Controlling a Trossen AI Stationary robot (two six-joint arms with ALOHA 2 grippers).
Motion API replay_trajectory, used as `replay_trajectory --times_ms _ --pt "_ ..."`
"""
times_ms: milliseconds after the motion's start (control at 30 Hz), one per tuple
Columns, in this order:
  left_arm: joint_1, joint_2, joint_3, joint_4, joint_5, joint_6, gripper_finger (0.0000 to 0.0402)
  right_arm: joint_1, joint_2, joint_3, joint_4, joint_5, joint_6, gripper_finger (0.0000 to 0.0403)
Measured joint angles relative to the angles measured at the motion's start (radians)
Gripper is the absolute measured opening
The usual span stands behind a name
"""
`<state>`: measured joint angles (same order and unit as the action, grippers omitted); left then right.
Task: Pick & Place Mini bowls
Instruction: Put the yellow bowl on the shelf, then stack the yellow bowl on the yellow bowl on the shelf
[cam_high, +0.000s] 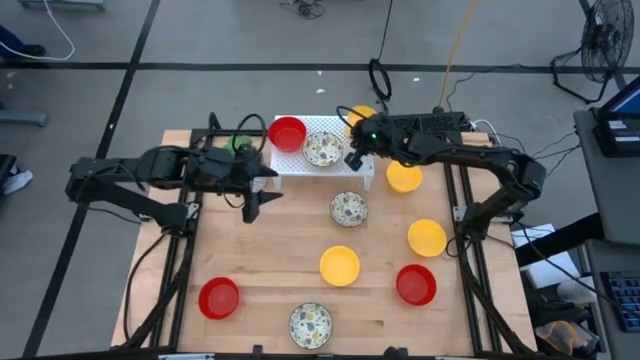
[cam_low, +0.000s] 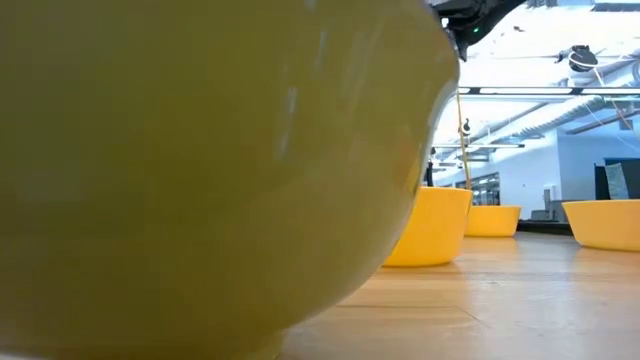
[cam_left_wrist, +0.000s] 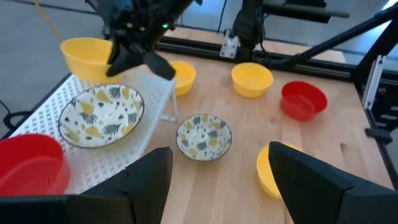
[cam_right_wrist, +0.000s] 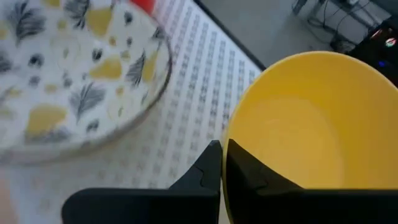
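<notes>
I have a red bowl (cam_high: 287, 132) and a patterned bowl (cam_high: 322, 149) on the white rack (cam_high: 340, 127). My right gripper (cam_right_wrist: 221, 163), fingers pinched on a yellow bowl (cam_right_wrist: 298, 124) rim, holds it over the rack. The left gripper (cam_left_wrist: 217, 180) waits wide open. I count seven bowls left on the tabletop (cam_high: 270, 260).

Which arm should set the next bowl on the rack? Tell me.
Right. Its end effector is shut on a yellow bowl right over the rack; the left end effector is open and empty.

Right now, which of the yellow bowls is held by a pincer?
The yellow bowl over the white rack's back corner: the right pincer is shut on its rim. The other yellow bowls sit free on the table.
</notes>
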<state>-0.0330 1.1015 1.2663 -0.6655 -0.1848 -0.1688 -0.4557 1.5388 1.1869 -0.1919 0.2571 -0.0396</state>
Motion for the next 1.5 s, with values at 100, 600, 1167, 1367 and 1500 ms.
replay_trajectory --times_ms 100,600,1167,1367,1500 --pt "0.000 -0.009 0.001 -0.003 -0.001 0.001 0.0269 -0.013 -0.002 -0.001 0.003 0.000 -0.002 0.0000" --pt "0.002 -0.016 0.000 -0.036 -0.048 0.016 0.0269 -0.016 0.026 -0.001 0.108 -0.048 0.011 0.0003" --pt "0.002 -0.016 0.000 -0.042 -0.052 0.016 0.0269 -0.021 0.086 -0.001 0.163 -0.051 -0.012 0.0033" --pt "0.002 -0.016 0.000 -0.042 -0.052 0.016 0.0269 -0.021 0.086 -0.001 0.172 -0.050 -0.065 0.0081" --pt "0.002 -0.016 0.000 -0.042 -0.052 0.016 0.0269 -0.018 0.067 -0.002 0.165 -0.040 -0.085 0.0111"
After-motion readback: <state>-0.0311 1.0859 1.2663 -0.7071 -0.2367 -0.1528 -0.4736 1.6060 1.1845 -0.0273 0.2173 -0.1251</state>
